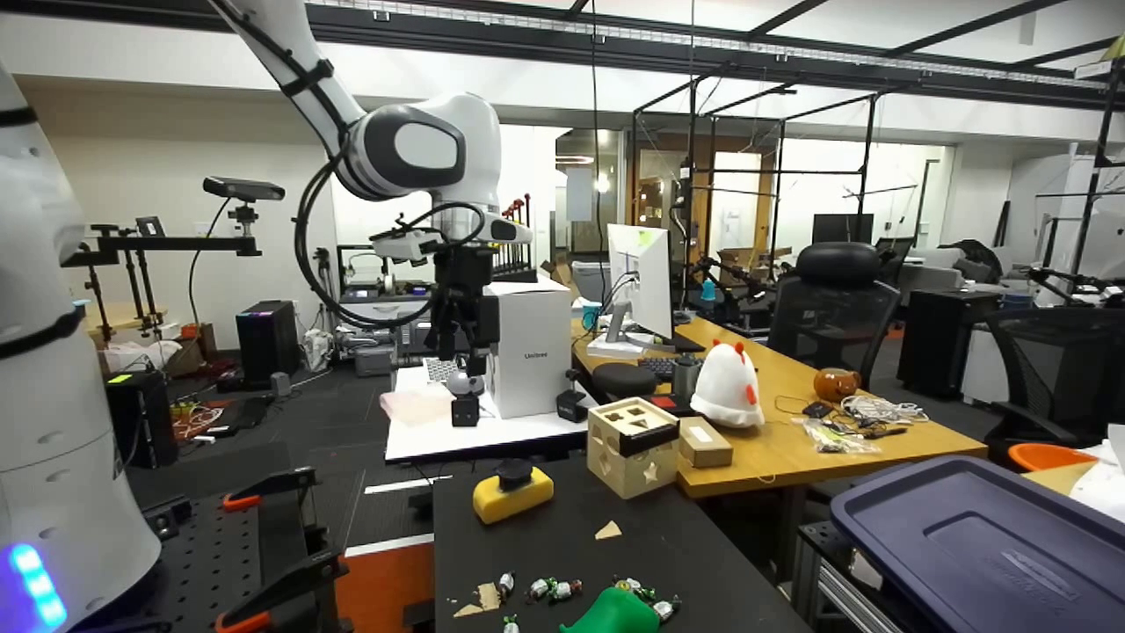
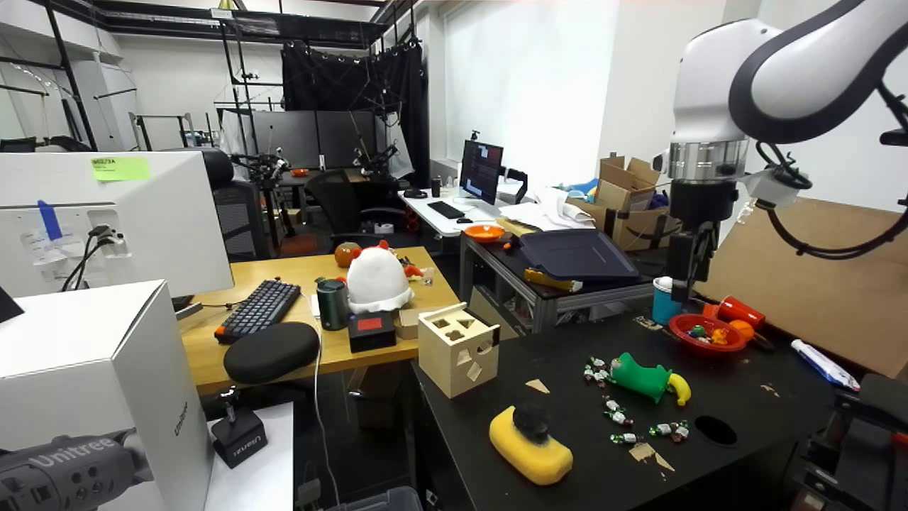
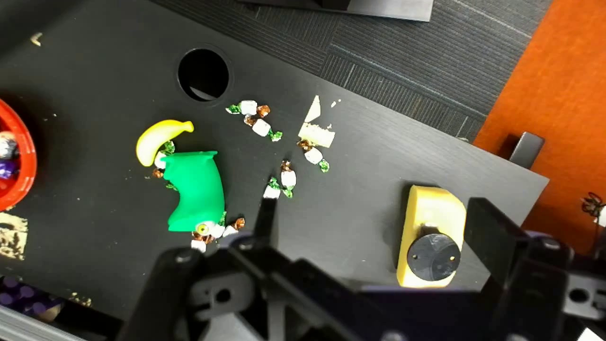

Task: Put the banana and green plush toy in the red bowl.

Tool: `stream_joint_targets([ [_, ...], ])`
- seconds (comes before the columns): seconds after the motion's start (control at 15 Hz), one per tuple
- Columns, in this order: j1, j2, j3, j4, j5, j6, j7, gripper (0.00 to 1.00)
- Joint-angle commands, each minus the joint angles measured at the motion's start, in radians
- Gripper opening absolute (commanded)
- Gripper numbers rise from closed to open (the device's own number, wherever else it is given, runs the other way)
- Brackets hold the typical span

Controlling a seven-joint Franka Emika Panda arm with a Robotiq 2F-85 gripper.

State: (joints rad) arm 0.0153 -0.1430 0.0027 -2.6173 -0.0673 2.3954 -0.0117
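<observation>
Across the black tabletop [image 3: 369,156] lie scattered wrapped candies [image 3: 288,178], with both our targets among them, outside the red bowl [image 3: 28,158]. Our gripper [image 3: 373,213] hangs well above, fingers spread wide and holding nothing. Reaching seems the step in hand, so we'd go over to the banana [image 3: 150,140], turn the jaws across its curved middle and descend straight, because the green plush toy [image 3: 201,189] lies just beside it with a candy [image 3: 160,160] between. For the toy, we should pinch its narrow body, keeping candies out of the grip. The bowl holds some small items [image 3: 7,148], so a low, centred release should help.
</observation>
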Motion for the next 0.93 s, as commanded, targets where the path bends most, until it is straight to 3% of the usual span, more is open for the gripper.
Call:
stream_joint_targets([
  [0.0, -0.014, 0.132, -0.001, 0.085, 0.007, 0.022, 0.054, 1.00],
  [0.47, -0.027, 0.326, -0.021, 0.204, 0.058, 0.034, 0.151, 1.00],
  [0.87, -0.066, 0.479, -0.059, 0.303, 0.186, 0.080, 0.214, 1.00],
])
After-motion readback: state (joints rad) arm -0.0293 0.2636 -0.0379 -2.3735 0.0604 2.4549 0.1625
